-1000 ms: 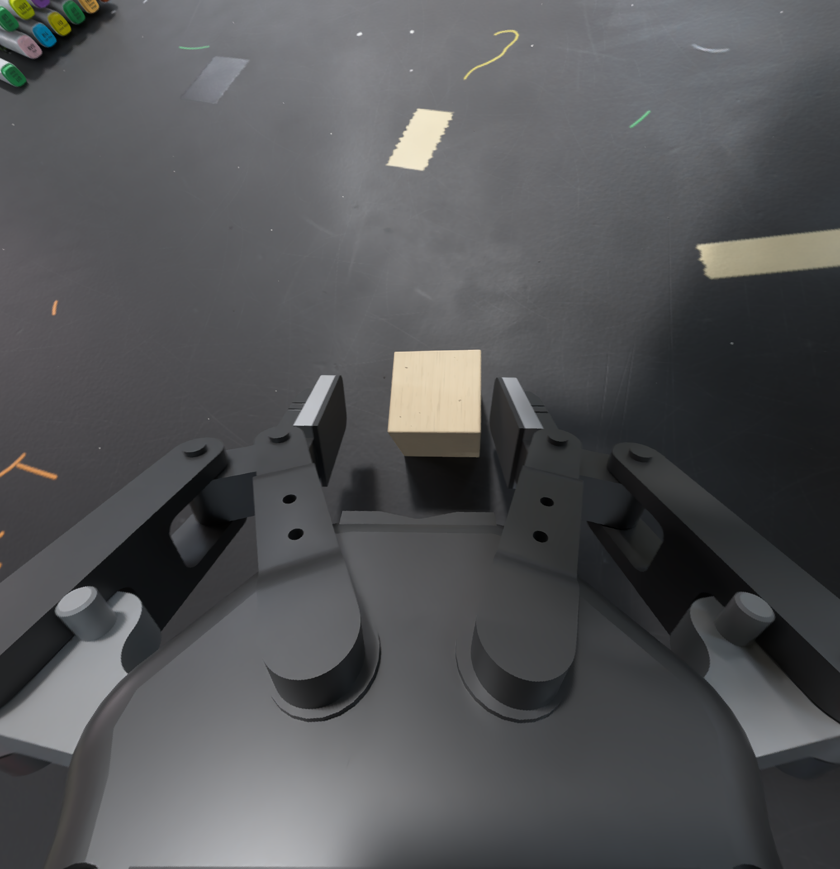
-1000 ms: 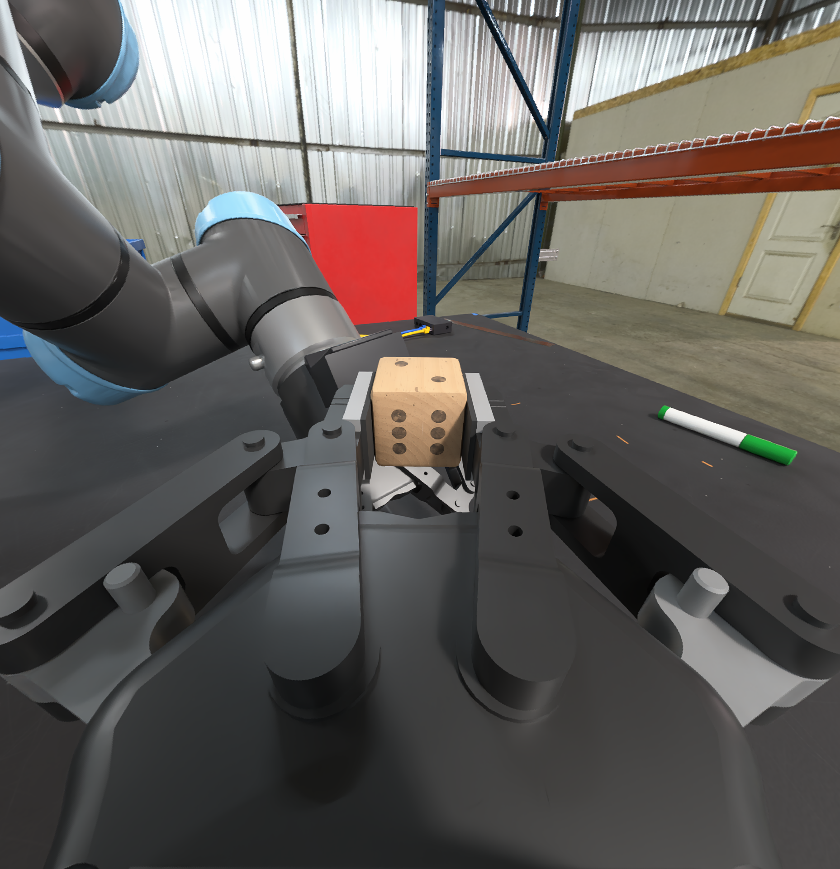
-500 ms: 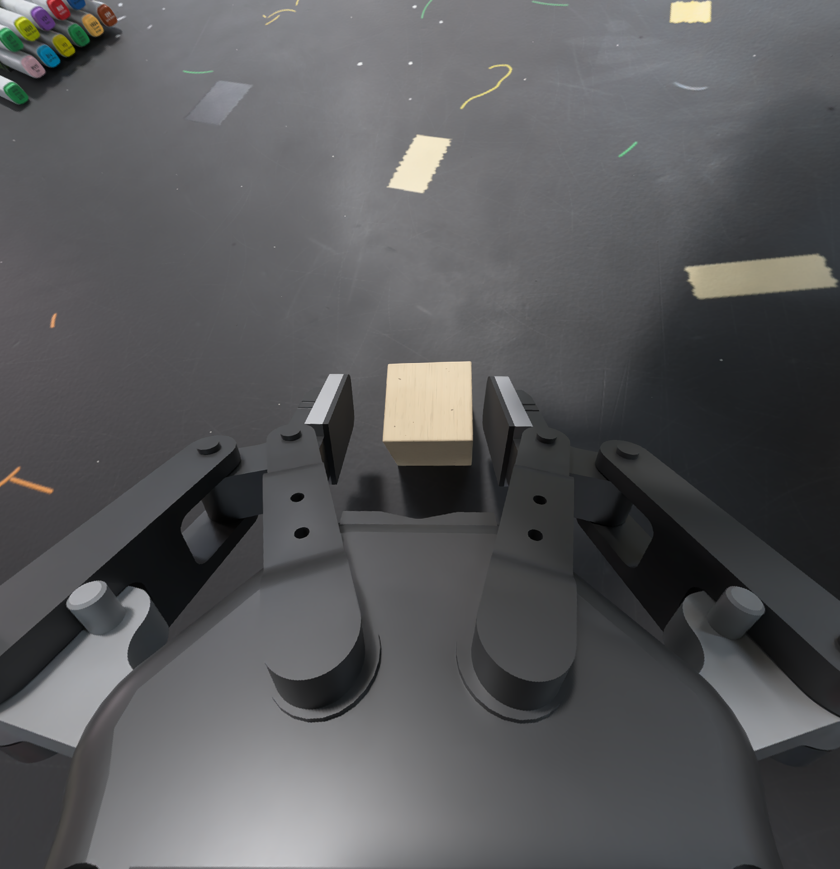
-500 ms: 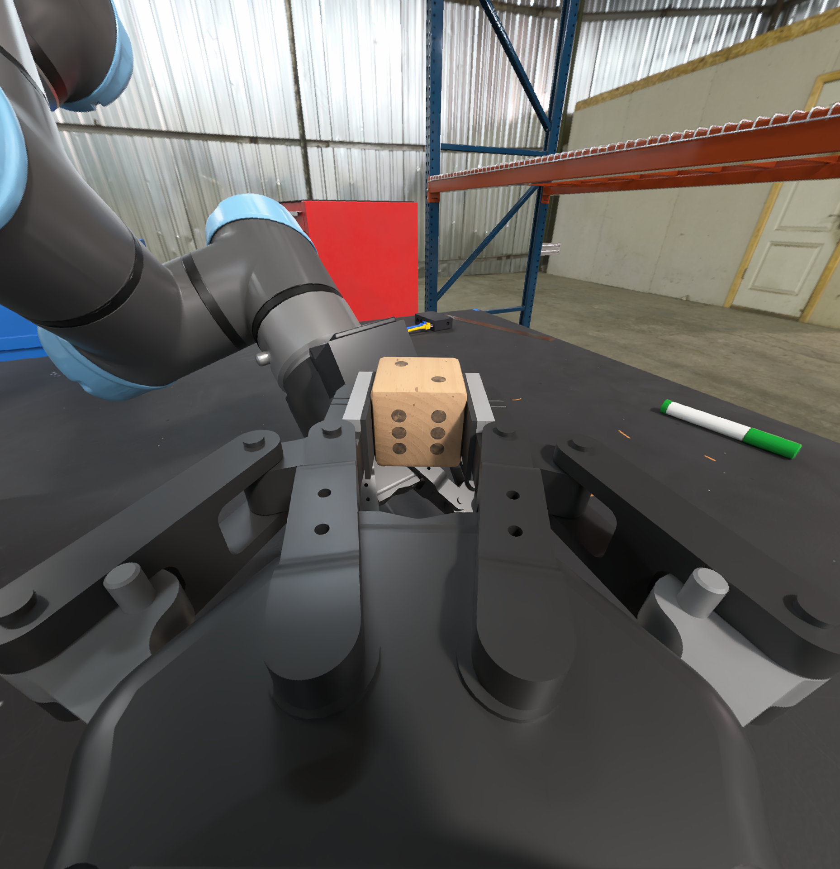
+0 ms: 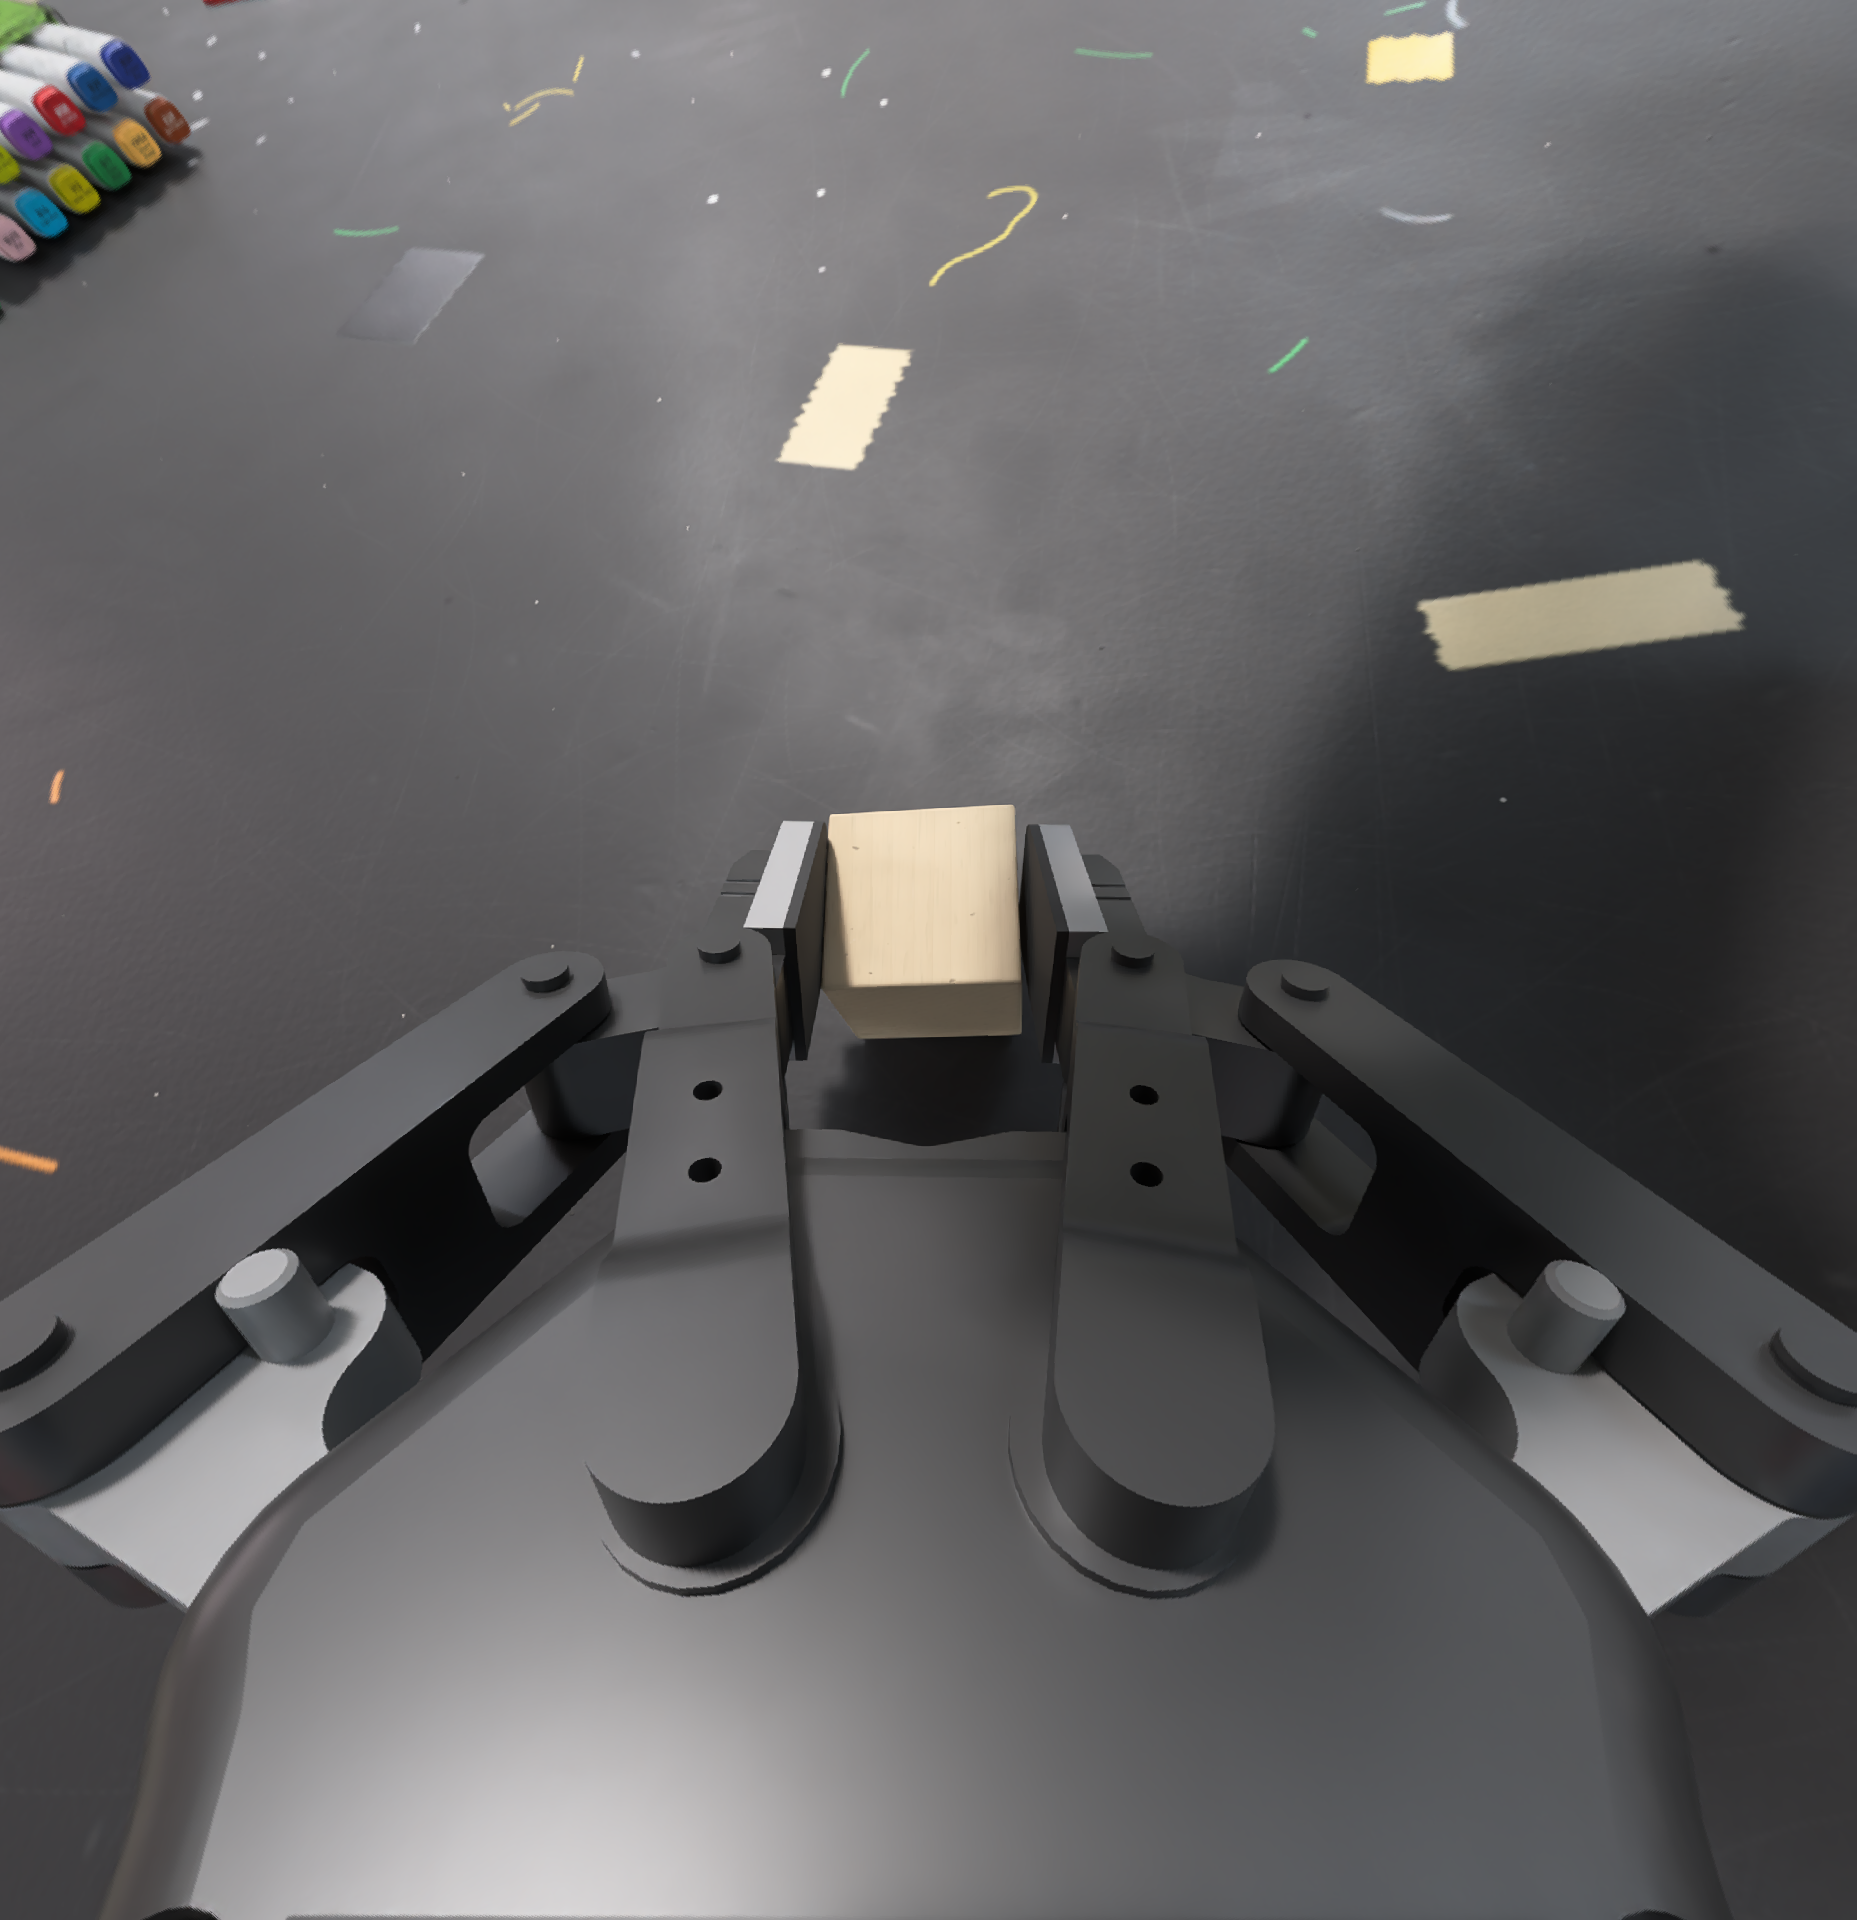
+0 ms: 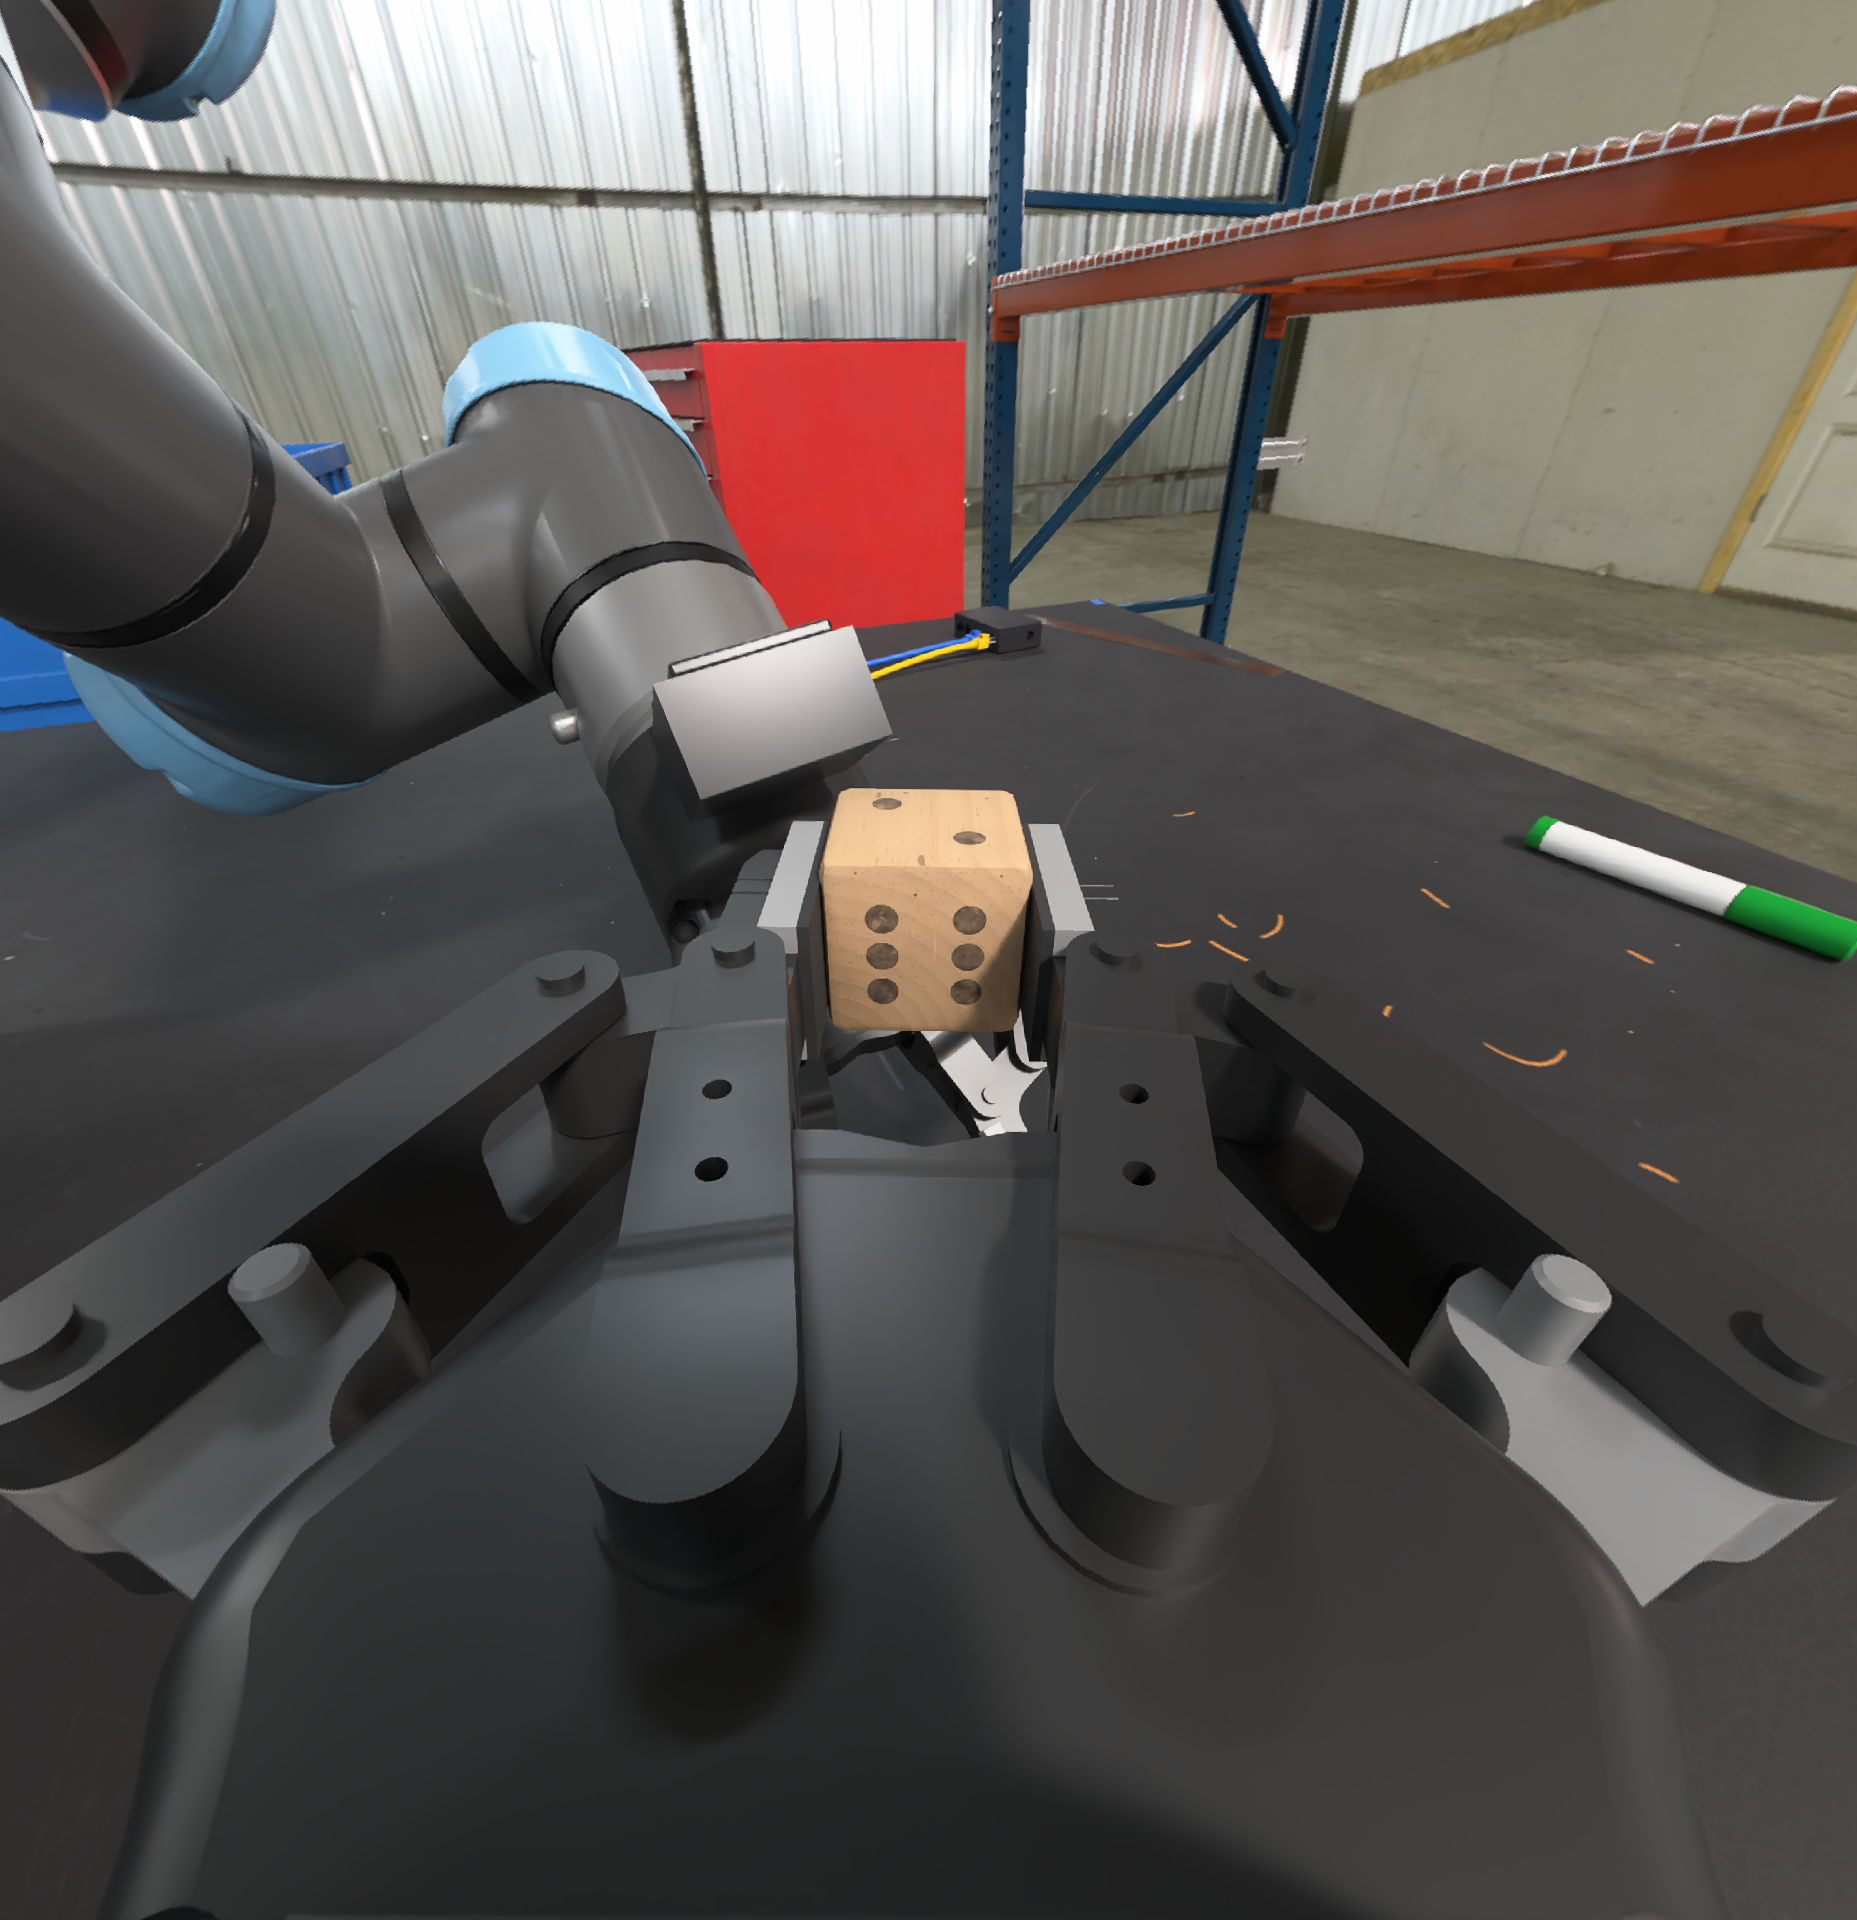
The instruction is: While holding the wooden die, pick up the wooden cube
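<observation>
Left wrist view: left gripper clamped on wooden cube, frame centre, cube square between pads, table beneath. Right gripper grips wooden die. Next move, likely: straight lift.

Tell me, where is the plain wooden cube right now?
In the left wrist view, the wooden cube sits clamped between the two fingers of the left pincer, above the dark table, well below the strip of tan tape.
</observation>
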